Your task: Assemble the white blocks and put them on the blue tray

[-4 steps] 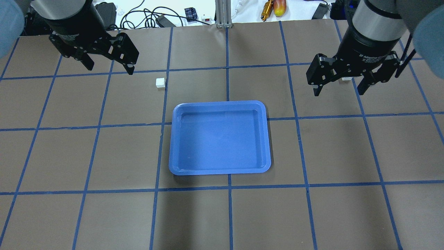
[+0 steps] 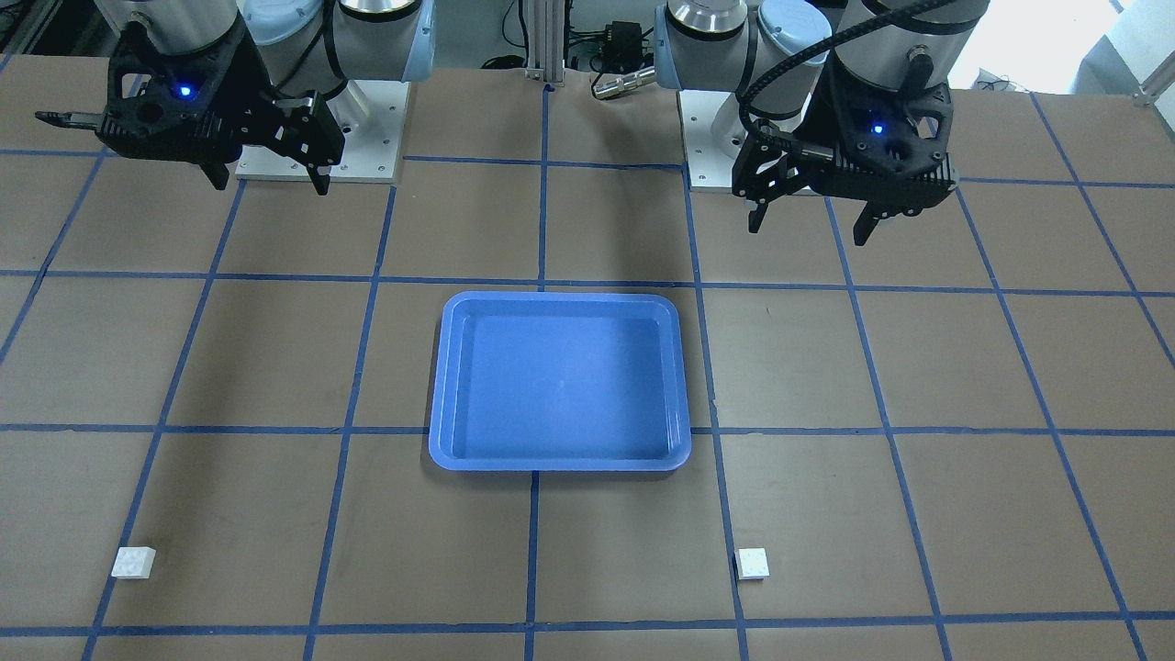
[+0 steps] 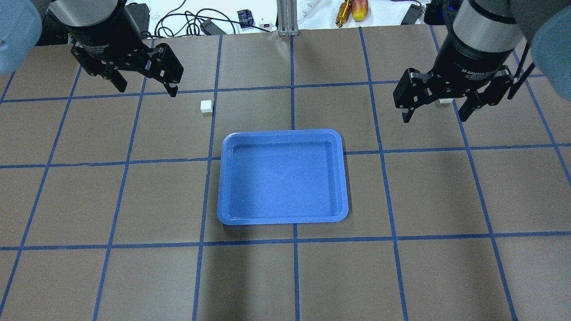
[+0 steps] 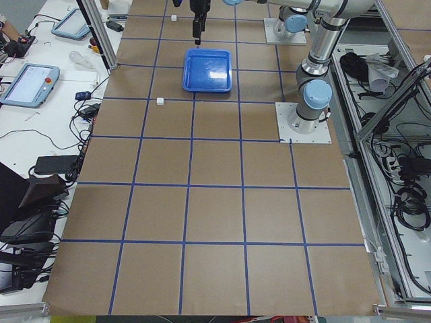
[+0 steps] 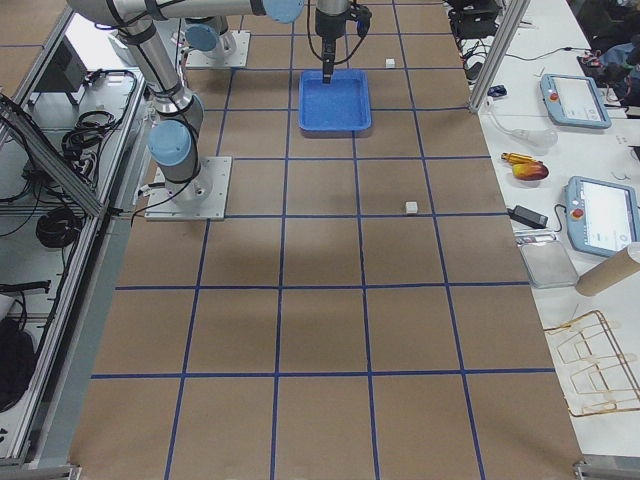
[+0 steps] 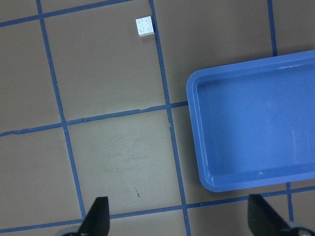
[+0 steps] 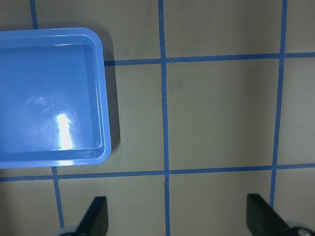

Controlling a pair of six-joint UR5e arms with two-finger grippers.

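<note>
One white block (image 3: pixel 206 106) lies on the table beyond the blue tray's (image 3: pixel 281 220) far left corner; it also shows in the front view (image 2: pixel 753 564) and the left wrist view (image 6: pixel 144 26). The other white block (image 2: pixel 134 562) lies far on the right side, half hidden behind my right gripper in the overhead view (image 3: pixel 444 101). My left gripper (image 3: pixel 145 87) hangs open and empty above the table, left of the first block. My right gripper (image 3: pixel 435 117) hangs open and empty above the table, nearer my base than the second block. The tray (image 2: pixel 560 462) holds nothing.
Cables, a small black box and a yellow-red tool (image 3: pixel 352 10) lie on the white bench beyond the table's far edge. The arm bases (image 2: pixel 321 138) stand on plates at the robot's side. Blue tape lines grid the brown table.
My left gripper has shifted slightly to the right, toward the nearer white block. The right gripper, the blocks and the tray have stayed put.
</note>
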